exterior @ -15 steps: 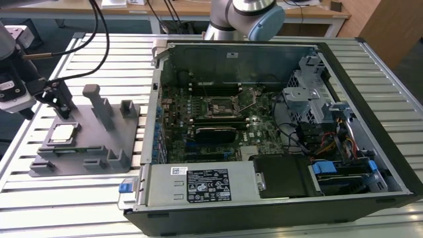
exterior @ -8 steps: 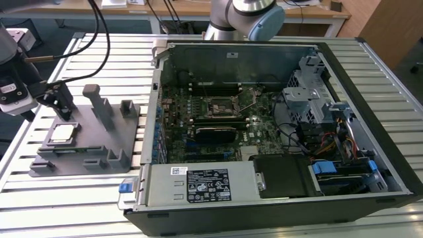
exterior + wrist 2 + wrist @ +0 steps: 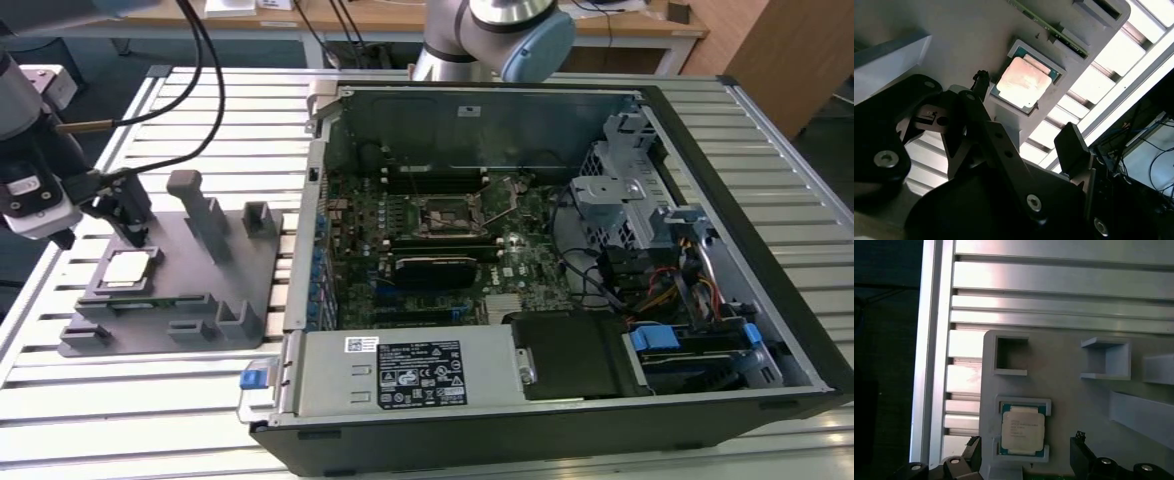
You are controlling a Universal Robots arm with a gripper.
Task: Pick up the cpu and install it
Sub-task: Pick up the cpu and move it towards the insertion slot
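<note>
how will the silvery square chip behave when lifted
The flat square silvery chip looks thin and metal-topped, so probably rigid and light. Seated in a pocket of the grey plastic tray, it likely won't slide; its smooth top may be slippery.

cpu point(image 3: 1023, 428) 1 | fixture tray point(image 3: 1069, 390) 1 | computer case point(image 3: 467, 115) 1 | fingers point(image 3: 1081, 460) 2

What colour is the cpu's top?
The cpu has a pale silvery top with a thin greenish edge, clearest in the first wrist view.
</note>
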